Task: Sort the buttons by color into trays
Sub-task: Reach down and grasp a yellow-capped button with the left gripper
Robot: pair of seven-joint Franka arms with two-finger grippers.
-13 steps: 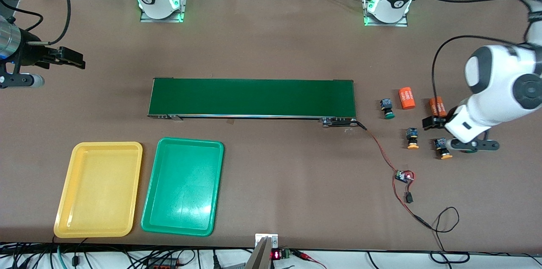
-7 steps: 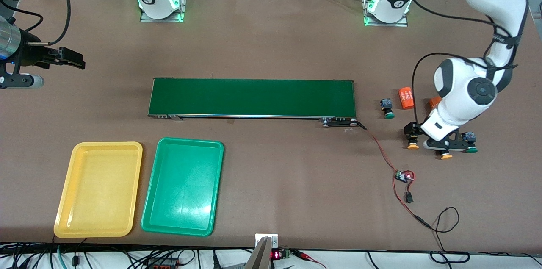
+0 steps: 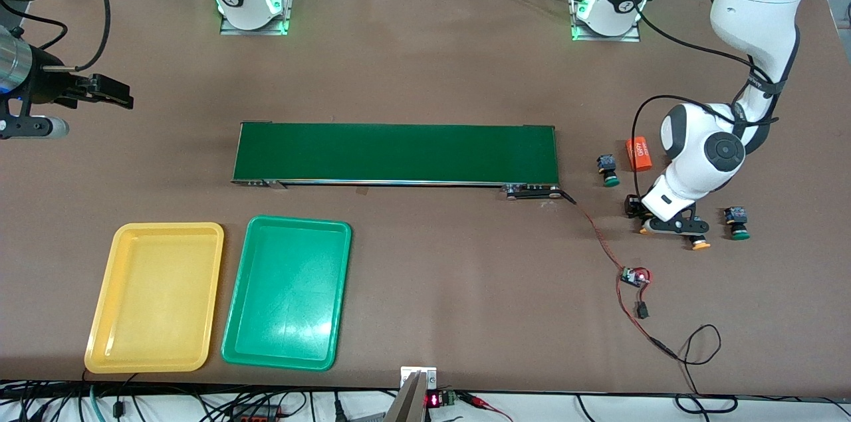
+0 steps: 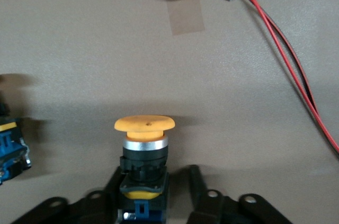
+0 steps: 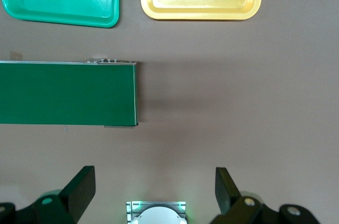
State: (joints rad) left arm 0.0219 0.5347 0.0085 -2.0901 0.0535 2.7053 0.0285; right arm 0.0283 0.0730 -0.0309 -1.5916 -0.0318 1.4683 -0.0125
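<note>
A robotics lab: bolted arm bases [image 3: 252,0], a small conveyor belt [image 3: 395,153], loose wiring [image 3: 621,276].

An orange-capped button [image 4: 144,152] lies between the left pincer's [image 4: 154,195] dark fingers [image 4: 195,184] on the brown worktop [image 4: 79,33]; red wires [image 4: 286,38] trail nearby.

Between the matt black fingers [image 4: 119,181] of the left gripper [image 4: 153,192], a button [image 4: 144,155] is showing a smooth, satin orange-yellow plastic cap, a bright metal collar and a dark ribbed plastic body. Under them the table [image 4: 79,49] is looking matt and finely grained. The yellow tray [image 3: 154,297] and green tray [image 3: 286,292] are gleaming as glossy plastic.
</note>
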